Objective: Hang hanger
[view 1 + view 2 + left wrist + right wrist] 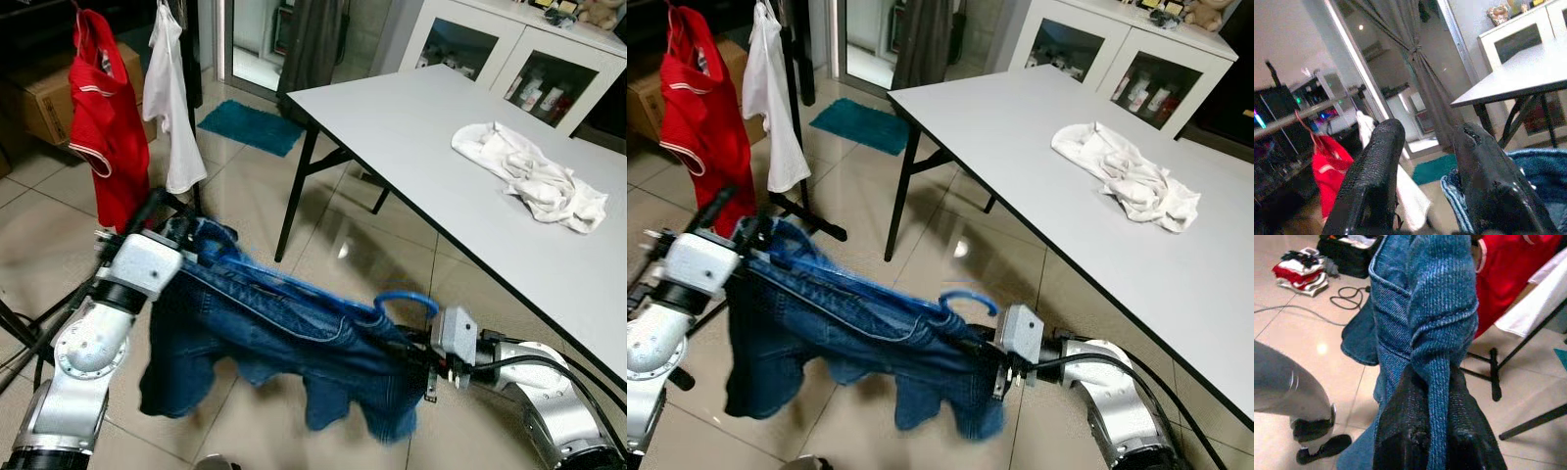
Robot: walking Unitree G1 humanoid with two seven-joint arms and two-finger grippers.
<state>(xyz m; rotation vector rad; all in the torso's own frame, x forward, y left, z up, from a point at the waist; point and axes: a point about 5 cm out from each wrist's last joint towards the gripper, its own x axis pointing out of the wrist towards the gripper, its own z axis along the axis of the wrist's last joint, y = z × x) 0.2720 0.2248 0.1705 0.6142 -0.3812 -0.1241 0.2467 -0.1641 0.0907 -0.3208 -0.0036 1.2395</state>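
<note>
A blue denim garment (265, 333) hangs on a blue hanger whose hook (407, 299) sticks up near my right hand. The denim is stretched low over the floor between both arms. My right gripper (419, 367) is shut on a fold of the denim (1442, 308). My left gripper (168, 211) is at the garment's other end with its fingers (1376, 161) apart; the denim (1542, 171) lies against one finger. The clothes rack's rail (1308, 113) stands ahead on the left, carrying a red shirt (103, 117) and a white shirt (171, 98).
A white table (421, 127) with a crumpled white cloth (529, 176) stands to the right, its black leg (294, 196) close by. Behind it is a white cabinet (509, 49). A teal mat (250, 125) lies by the doorway. My own grey stand is nearby.
</note>
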